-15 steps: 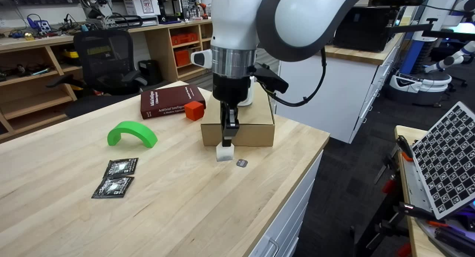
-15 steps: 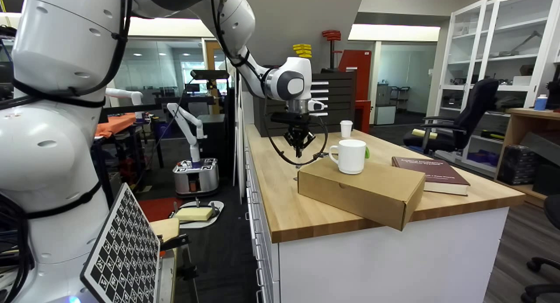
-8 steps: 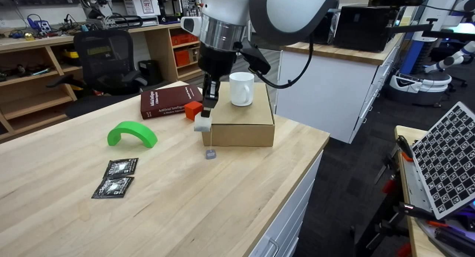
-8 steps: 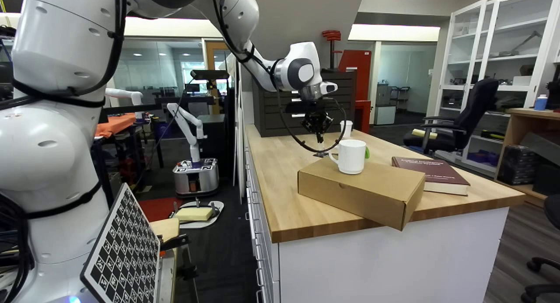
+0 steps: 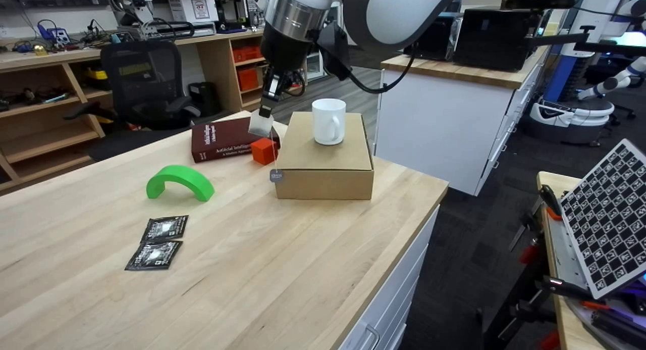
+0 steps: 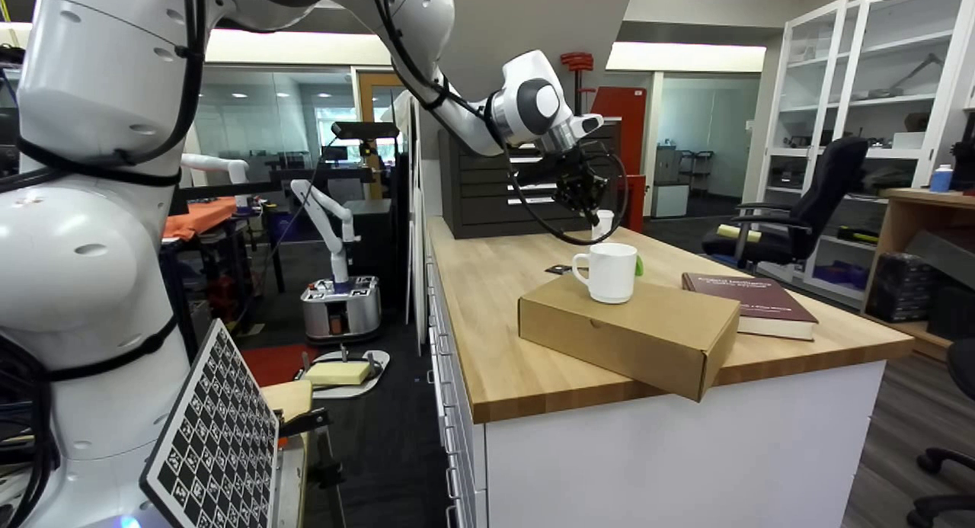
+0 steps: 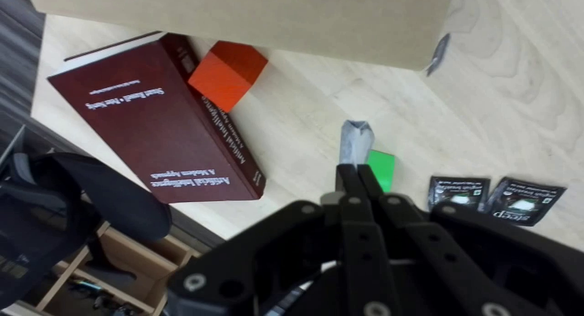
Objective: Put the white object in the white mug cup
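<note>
A white tea bag (image 5: 260, 124) is pinched in the closed Robotiq gripper (image 5: 264, 111).
In an exterior view it is held left of the frame's upper centre, an orange-red cube (image 5: 263, 151) seen below; at upper centre, the white mug (image 5: 328, 121) is seated upright on a cardboard box (image 5: 325, 183).

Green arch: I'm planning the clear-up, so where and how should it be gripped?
Probably the top of the green arch, from straight above: it stands on both ends, curve raised, so the claw, once emptied, could pinch across its narrow width.
</note>
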Robot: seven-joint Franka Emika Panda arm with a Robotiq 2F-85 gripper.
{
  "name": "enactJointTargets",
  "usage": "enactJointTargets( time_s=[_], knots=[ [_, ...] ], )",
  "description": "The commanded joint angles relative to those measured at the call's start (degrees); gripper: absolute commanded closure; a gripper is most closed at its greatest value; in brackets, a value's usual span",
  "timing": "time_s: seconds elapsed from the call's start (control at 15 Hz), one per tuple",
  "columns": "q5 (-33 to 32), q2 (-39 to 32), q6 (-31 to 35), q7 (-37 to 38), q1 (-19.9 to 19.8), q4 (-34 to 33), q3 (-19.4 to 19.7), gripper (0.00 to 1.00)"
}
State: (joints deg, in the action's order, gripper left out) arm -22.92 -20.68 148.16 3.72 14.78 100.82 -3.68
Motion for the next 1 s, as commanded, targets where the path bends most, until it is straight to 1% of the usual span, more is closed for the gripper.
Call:
enactJointTargets(
  time_s=[0.0,0.13,0.27,0.6,0.93],
  knots=[
    [-7.17,2.27,-2.44,8.84,3.24,-0.86,4.41,0.97],
    [-11.66,2.77,-3.04,14.03,4.36,-1.31,6.34,0.97],
    [-14.88,3.17,-5.08,18.28,4.75,-1.88,7.21,0.97],
    [-19.39,4.56,-14.23,26.58,3.67,-2.23,6.29,0.97],
    [-20.33,6.74,-21.85,32.04,2.69,-1.41,4.81,0.98]
  ],
)
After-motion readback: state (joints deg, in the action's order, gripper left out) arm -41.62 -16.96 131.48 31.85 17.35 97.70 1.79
